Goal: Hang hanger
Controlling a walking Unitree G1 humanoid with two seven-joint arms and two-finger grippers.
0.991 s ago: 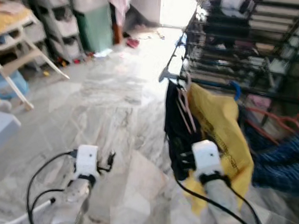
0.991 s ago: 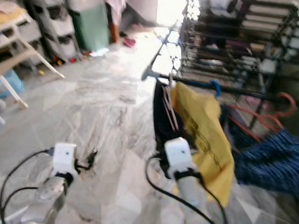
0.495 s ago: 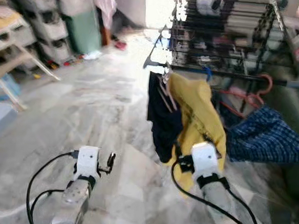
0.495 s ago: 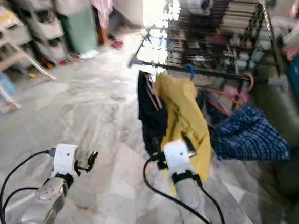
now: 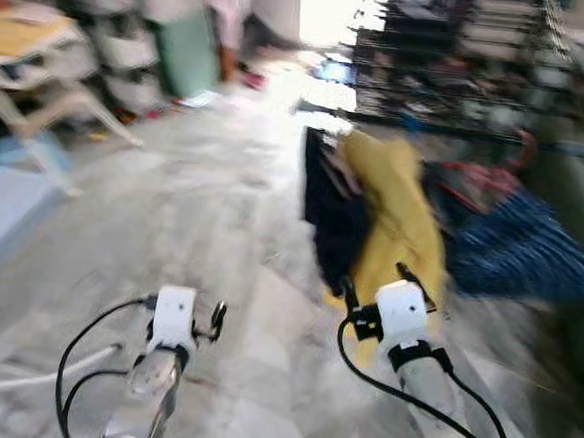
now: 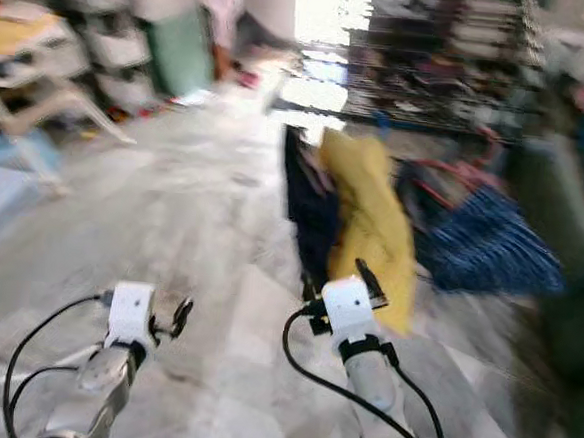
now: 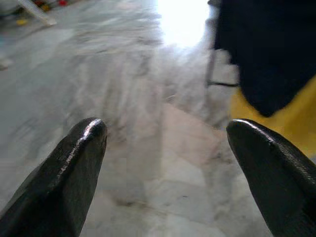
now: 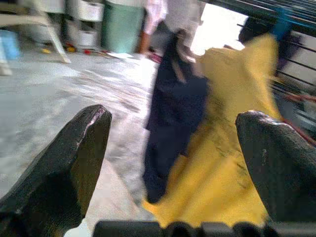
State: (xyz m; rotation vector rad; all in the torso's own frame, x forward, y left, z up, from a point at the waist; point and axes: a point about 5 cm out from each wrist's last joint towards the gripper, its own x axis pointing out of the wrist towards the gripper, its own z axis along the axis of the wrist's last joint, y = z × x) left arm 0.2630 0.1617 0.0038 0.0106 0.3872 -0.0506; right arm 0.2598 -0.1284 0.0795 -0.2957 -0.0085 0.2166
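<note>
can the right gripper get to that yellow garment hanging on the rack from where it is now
Probably yes. The right gripper is open and faces the yellow garment with nothing between them. It is not touching yet; how far off is hard to judge through the blur.

Daylight, strong, from doorway [image 5: 332,11] at far end; overexposed there, blown to white. Glare spreads down marble floor [image 5: 214,184] as pale sheen. Head views: heavy motion blur across whole frame; drying rack [image 5: 453,60], yellow garment [image 5: 392,221] and clutter at far left smeared, edges soft. Near arms sharper than background. Left wrist view: white hotspot on floor near top, black fingers [image 7: 74,173] glossy with highlights. Right wrist view: background garments blurred, bright patch behind rack. Overall bright, shadows soft.
</note>
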